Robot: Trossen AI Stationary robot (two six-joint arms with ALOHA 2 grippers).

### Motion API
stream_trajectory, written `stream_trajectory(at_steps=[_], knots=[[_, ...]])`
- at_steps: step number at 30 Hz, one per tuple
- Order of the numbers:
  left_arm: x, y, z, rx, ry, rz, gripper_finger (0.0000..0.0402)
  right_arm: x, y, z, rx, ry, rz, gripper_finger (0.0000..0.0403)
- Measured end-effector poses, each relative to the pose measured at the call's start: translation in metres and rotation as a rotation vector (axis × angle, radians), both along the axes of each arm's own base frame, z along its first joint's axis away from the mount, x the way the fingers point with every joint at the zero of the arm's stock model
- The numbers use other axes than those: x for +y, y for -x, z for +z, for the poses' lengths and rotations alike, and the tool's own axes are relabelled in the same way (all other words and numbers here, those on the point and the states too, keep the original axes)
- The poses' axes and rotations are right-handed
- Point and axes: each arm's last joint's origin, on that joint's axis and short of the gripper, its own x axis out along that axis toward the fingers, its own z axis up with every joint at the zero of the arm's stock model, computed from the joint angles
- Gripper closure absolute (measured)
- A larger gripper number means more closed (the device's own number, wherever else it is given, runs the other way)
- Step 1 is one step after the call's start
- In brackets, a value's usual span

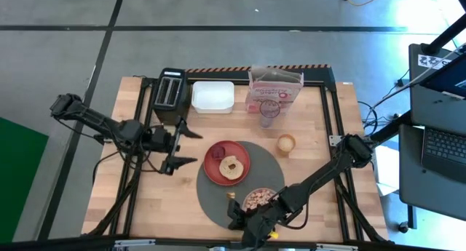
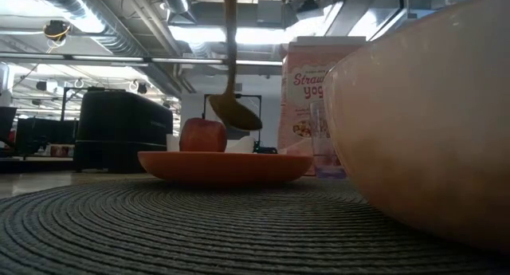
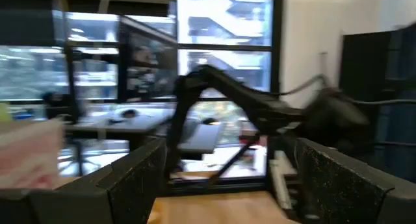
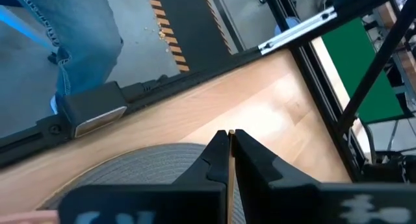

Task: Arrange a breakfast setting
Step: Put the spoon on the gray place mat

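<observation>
Right gripper (image 1: 234, 207) hangs low over the near edge of the round dark-grey mat (image 1: 211, 184), its fingers (image 4: 250, 152) pressed together on the thin gold spoon (image 2: 233, 108), whose handle shows as a gold sliver between them in the right wrist view. In the low view the spoon hangs upright with its bowl off the mat, in front of the red plate (image 1: 215, 169). Just beside that gripper, on the mat's near part, sits the pink see-through bowl (image 1: 257, 199) with cereal in it. The red plate lies on the mat's far left part and carries the round toast (image 1: 231, 166) and, beside it, the dark-red fruit piece (image 1: 217, 152). Towards the table's far edge the pink cereal box (image 1: 274, 87) stands upright, with a clear glass (image 1: 269, 113) just in front of it and a small round cup (image 1: 285, 143) nearer, off the mat's right side. Also along the far edge are a white rectangular tub (image 1: 212, 96) and, to its left, a black toaster (image 1: 170, 92). Left gripper (image 1: 180, 143) hovers above the wooden table (image 1: 138, 185) left of the plate, fingers (image 3: 140, 178) spread wide and holding nothing. Around the table is a grey floor with dark lines. The low view shows a large hall with ceiling ducts beyond. In the right wrist view a person's leg in jeans (image 4: 62, 36) stands past the table's edge.
</observation>
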Motion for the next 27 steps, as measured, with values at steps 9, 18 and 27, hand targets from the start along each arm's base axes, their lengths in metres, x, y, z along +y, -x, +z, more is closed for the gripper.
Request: stream_trajectory(at_steps=[9,18,27], knots=[[-0.057,0.007,-0.023,0.130,-0.149,-0.185,0.0068,-0.001,0.000,0.000,-0.005,0.003,-0.024,0.0394],[-0.139,-0.010,-0.089,0.267,-0.317,-0.168,0.0068,0.001,-0.003,0.005,-0.046,-0.052,-0.041,0.0390],[-0.193,-0.070,-0.122,0.343,-0.635,0.069,0.0068,0.001,-0.004,0.010,-0.066,-0.096,-0.076,0.0393]])
